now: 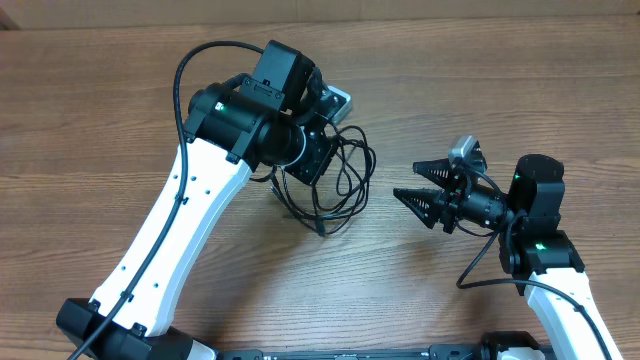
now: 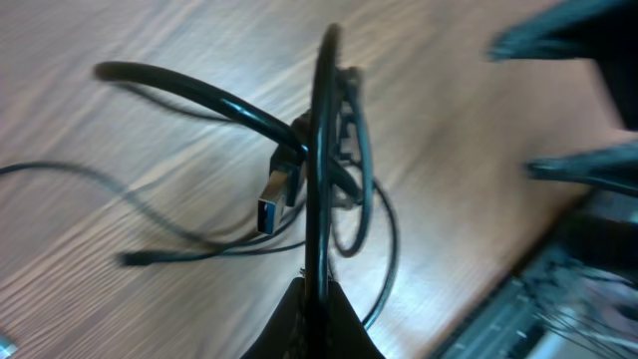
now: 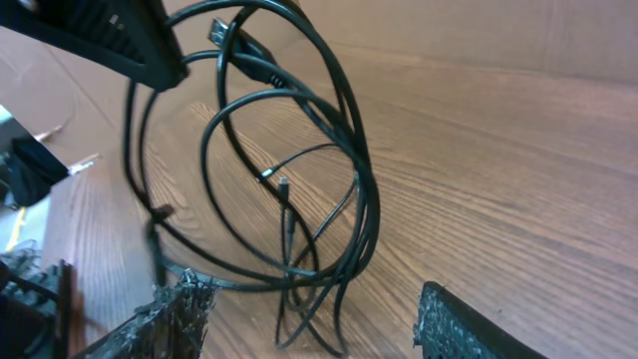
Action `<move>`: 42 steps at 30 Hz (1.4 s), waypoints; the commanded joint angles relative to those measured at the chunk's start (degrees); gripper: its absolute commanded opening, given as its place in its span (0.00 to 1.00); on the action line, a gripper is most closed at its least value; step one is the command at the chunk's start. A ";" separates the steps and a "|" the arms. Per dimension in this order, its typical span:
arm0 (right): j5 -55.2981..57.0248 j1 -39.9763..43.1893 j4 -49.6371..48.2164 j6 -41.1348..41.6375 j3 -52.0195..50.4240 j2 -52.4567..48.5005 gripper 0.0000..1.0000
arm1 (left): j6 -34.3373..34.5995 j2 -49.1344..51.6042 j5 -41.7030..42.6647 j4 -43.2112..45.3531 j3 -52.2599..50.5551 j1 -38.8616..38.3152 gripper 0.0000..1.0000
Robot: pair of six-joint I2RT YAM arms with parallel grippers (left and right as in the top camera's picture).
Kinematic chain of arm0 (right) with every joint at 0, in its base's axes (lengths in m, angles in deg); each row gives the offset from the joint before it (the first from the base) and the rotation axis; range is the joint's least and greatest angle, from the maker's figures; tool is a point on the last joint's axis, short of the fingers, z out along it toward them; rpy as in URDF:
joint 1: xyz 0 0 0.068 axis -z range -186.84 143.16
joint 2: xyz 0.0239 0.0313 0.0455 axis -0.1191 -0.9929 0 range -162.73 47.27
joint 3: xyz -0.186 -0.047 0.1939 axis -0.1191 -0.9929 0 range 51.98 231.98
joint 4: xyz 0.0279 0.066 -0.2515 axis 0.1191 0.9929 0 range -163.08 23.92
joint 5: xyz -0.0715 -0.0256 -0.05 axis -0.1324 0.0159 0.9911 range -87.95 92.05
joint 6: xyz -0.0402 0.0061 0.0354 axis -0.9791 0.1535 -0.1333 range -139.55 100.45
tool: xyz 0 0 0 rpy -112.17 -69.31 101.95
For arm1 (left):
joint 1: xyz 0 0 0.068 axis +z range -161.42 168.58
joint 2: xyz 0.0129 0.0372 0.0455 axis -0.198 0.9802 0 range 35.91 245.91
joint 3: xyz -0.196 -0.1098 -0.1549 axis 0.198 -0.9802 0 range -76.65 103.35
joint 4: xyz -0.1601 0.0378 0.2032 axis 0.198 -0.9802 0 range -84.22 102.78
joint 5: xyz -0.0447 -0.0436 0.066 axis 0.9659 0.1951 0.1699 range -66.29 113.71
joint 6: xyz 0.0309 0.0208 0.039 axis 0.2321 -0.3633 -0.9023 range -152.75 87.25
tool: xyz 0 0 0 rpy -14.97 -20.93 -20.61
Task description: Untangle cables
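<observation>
Left claw (image 2: 319, 304) pinching cables (image 2: 321, 150), apparently lifted, right claw (image 1: 405, 180) spread just beside them

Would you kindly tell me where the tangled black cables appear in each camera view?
Overhead: cables at centre, beside the left arm's wrist.
Left wrist: cables mid-frame, rising from the shut left end effector.
Right wrist: cables centre-left, beyond the open right end effector.
Shared landmark: the wooden table.
</observation>
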 commanded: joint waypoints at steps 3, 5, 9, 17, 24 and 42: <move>4.59 0.07 -0.31 -3.54 0.50 0.39 0.66 | -3.67 -0.04 14.05 -1.25 0.50 0.20 0.04; 5.73 0.07 -0.26 -3.58 0.50 0.39 0.66 | -3.65 -0.04 15.80 -1.68 0.50 0.15 0.04; 5.86 0.07 -0.11 -5.35 0.50 0.39 0.62 | -3.65 -0.04 20.17 -2.01 0.50 0.15 0.04; 6.51 0.07 -0.11 -6.54 0.50 0.26 0.52 | -3.61 -0.04 26.05 -1.81 0.50 0.15 0.04; 6.60 0.07 -0.09 -6.54 0.50 -1.46 0.35 | -3.48 -0.04 27.47 -1.60 0.50 0.15 0.04; 18.51 0.26 0.04 1.81 0.50 -3.72 0.04 | -2.08 -0.04 26.45 -0.79 0.50 0.35 0.04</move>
